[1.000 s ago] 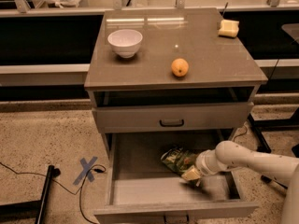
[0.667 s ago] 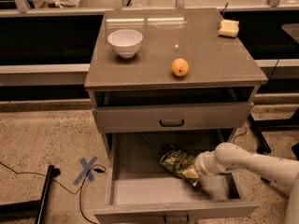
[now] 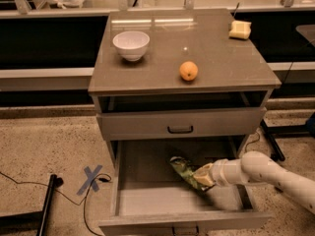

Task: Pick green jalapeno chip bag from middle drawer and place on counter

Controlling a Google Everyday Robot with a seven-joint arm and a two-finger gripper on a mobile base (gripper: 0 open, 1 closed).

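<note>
My gripper (image 3: 203, 177) sits inside the middle drawer (image 3: 147, 200), against the green jalapeno chip bag (image 3: 183, 169), whose long axis runs diagonally away up-left; the bag is clamped.

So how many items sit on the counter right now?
3: a white bowl back left, an orange front centre, a yellow block back right. None hidden. The end effector is down in the middle drawer, at the green chip bag.
</note>
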